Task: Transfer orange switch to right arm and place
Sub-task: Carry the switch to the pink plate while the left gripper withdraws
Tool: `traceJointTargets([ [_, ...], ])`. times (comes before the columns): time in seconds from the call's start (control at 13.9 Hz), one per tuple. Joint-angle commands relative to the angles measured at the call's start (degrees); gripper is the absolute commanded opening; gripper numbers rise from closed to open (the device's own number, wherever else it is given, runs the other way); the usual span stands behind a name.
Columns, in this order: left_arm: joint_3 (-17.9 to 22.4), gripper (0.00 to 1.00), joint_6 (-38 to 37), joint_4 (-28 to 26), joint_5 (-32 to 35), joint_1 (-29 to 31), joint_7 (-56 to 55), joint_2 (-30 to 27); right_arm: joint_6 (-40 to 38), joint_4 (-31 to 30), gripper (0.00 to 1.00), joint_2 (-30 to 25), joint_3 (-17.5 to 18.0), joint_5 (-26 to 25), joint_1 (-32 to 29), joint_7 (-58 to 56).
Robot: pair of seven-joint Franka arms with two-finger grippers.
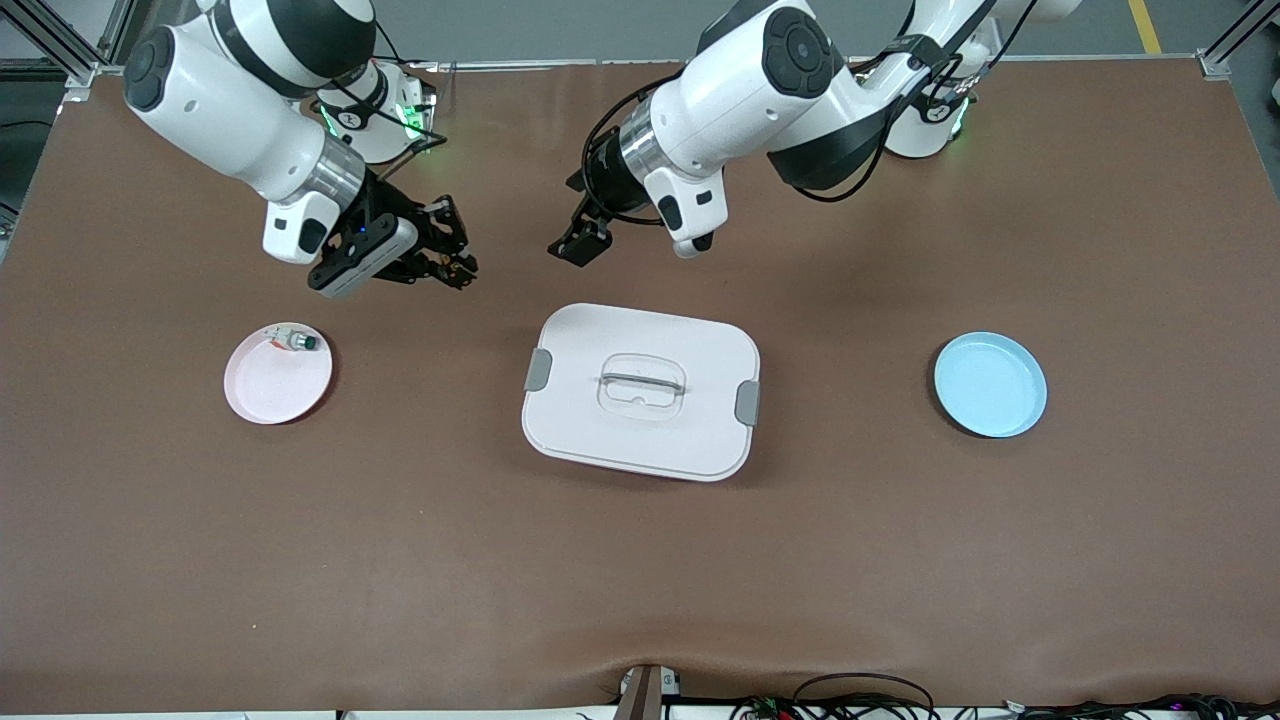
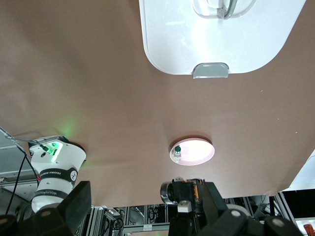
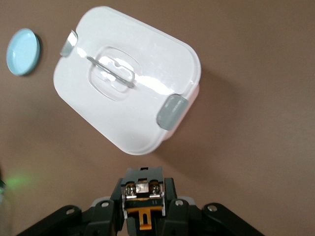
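Observation:
My right gripper (image 1: 452,262) is shut on the orange switch (image 1: 458,267), a tiny black block with an orange part. It holds the switch in the air over bare table, between the pink plate and the white box. In the right wrist view the switch (image 3: 143,201) sits clamped between the black fingers of the right gripper (image 3: 143,192), orange tab showing. My left gripper (image 1: 577,243) is open and empty over the table by the box's edge nearest the arm bases, a short way from the right gripper. In the left wrist view the left gripper's (image 2: 146,199) fingers stand wide apart.
A white lidded box (image 1: 590,430) with grey clasps lies mid-table and also shows in both wrist views (image 2: 211,34) (image 3: 128,113). A pink plate (image 1: 275,390) toward the right arm's end holds a silvery green-capped button (image 1: 296,342). A blue plate (image 1: 990,385) lies toward the left arm's end.

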Motion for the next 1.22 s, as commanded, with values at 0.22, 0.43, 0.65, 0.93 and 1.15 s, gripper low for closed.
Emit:
traceJointTargets([
  [0.22, -0.2, 1.0, 0.3, -1.9, 6.8, 1.2, -0.8, -0.3, -5.6, -0.1, 0.0, -0.1, 0.8, -14.0, -10.7, -27.0],
  [0.43, -0.2, 1.0, 0.3, -5.6, 12.1, 2.5, -0.8, -2.2, -5.2, -0.9, 0.0, 0.1, 0.8, -21.3, -15.0, -38.5],
  [0.65, -0.2, 1.0, 0.2, -8.3, 14.9, 2.7, -0.1, -3.7, -3.8, -2.0, 0.0, 0.8, 0.8, -21.6, -19.7, -49.6],
  [0.93, -0.3, 1.0, 0.1, -12.3, 15.5, 5.1, 16.1, -6.5, 3.4, -5.6, 0.0, 5.4, 0.8, -21.5, -27.1, -64.8],
  [1.15, -0.4, 1.0, -0.1, -16.1, 15.4, 6.7, 26.0, -9.2, 8.5, -6.1, 0.0, 10.9, 0.8, -21.6, -31.2, -74.7],
])
